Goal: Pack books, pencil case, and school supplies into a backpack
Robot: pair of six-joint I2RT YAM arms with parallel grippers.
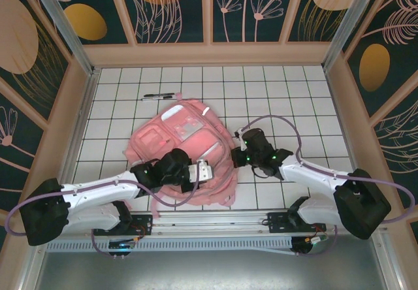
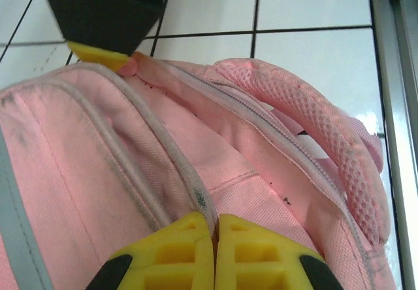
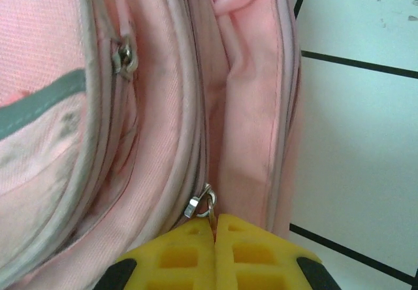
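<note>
Evidently late in packing: the pink backpack (image 1: pixel 186 140) lies flat at the middle of the bench (image 1: pixel 294 94), between the two arms. The left hand (image 2: pixel 214 238) is closed, pinching the bag's pale piping beside a zip. The right hand (image 3: pixel 214 234) is closed on a metal zip pull (image 3: pixel 201 205) at the side seam. Loose pens (image 1: pixel 159 96) lie on the tiles near the bag's far edge, unpacked. Whether the books and pencil case are inside cannot be told. Working the zip appears to be the step in hand.

backpack (image 1: pixel 171 147) ctr of table (image 1: pixel 294 94), pens (image 1: pixel 159 96) behind it, left hand (image 1: pixel 206 171) on its near side, right hand (image 1: pixel 236 157) at rt edge
</note>
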